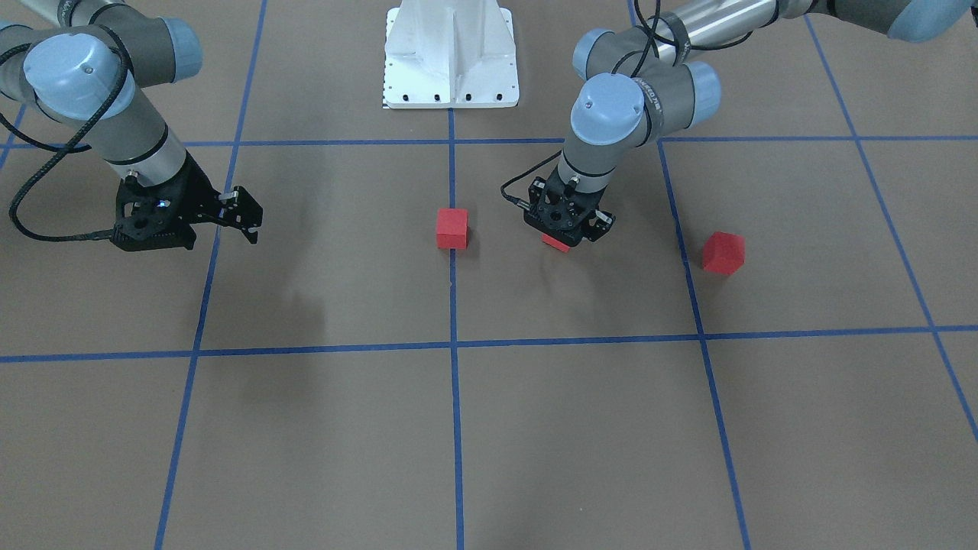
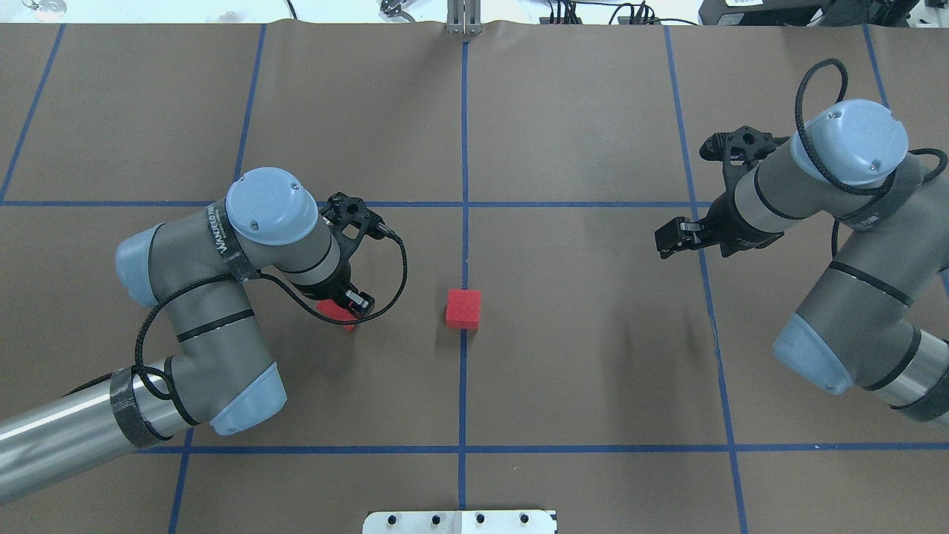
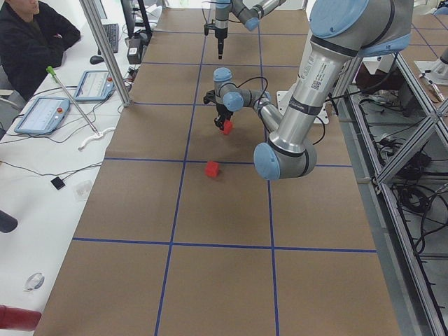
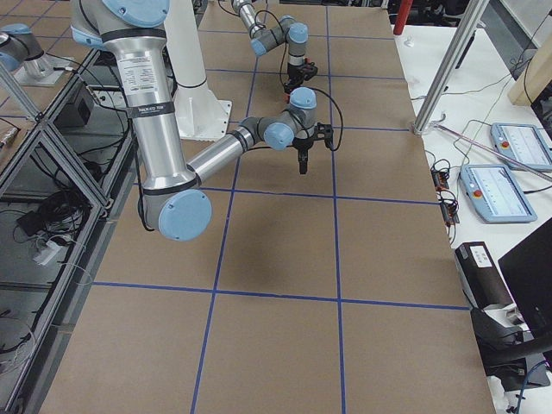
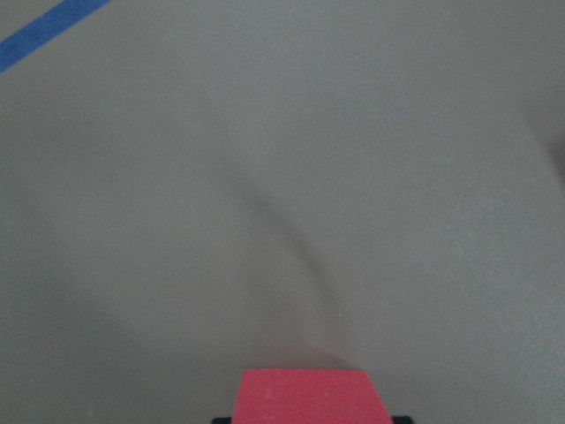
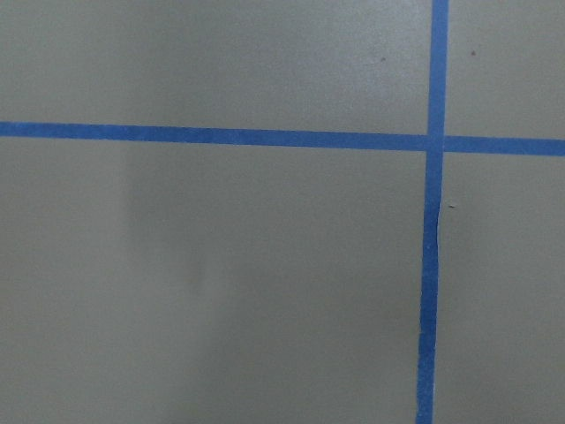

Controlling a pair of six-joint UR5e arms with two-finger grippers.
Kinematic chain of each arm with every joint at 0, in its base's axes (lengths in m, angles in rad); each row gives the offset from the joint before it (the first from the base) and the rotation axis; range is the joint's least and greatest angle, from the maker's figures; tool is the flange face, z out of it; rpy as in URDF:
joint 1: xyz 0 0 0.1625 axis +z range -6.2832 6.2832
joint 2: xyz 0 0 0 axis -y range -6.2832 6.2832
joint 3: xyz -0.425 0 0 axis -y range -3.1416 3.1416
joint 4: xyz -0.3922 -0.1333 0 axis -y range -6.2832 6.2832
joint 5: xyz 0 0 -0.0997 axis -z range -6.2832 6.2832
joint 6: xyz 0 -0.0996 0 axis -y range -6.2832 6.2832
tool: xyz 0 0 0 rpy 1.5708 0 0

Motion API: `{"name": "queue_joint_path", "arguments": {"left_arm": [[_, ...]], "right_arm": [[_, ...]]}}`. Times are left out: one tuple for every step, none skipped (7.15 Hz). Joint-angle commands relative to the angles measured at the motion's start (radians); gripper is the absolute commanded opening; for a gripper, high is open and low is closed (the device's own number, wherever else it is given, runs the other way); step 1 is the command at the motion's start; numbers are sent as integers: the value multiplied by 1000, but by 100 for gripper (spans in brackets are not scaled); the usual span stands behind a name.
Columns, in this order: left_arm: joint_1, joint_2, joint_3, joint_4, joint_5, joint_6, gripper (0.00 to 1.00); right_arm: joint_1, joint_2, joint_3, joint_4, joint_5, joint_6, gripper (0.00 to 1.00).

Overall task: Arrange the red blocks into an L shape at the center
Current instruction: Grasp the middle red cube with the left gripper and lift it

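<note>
Overhead exterior view is showing the left fingers [image 2: 356,300] clenching one red block [image 2: 337,313], off to the left of the center [image 2: 482,378]. A second block [image 2: 463,308] is already sitting on the middle tape line [image 2: 463,386]. The third block [image 1: 723,253] is only showing up in the front-facing and left views, lying well apart on the robot's left and sitting twisted against the grid. The right fingers [image 1: 246,220] are hanging off to the side, carrying nothing. They're spread wide.

What I'm worrying about is the placement. If the held block is coming in too tight, it's going to be shoving the center block off the line. If it's coming in too shy, it's leaving a gap and the L is looking sloppy. I'm also not seeing how deep the grip is, so the block could be twisting on touchdown with the table [image 2: 578,111]. And that crooked third block is going to be needing squaring, or the corner isn't closing.
</note>
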Motion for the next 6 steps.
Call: {"name": "queue_joint_path", "arguments": {"left_arm": [[-27, -3, -58, 41, -4, -9, 0], [-55, -33, -95, 181, 2, -15, 0], [-58, -104, -65, 250, 4, -20, 0], [-57, -168, 5, 250, 1, -87, 0], [-55, -304, 144, 253, 1, -116, 0], [-55, -439, 311, 244, -2, -191, 0]], "right_arm": [[0, 3, -5, 0, -2, 0, 99], [0, 5, -11, 0, -2, 0, 99], [0, 6, -9, 0, -2, 2, 99], [-2, 6, -8, 2, -2, 2, 99], [0, 6, -8, 2, -2, 3, 99], [0, 6, -5, 2, -2, 5, 99]]}}
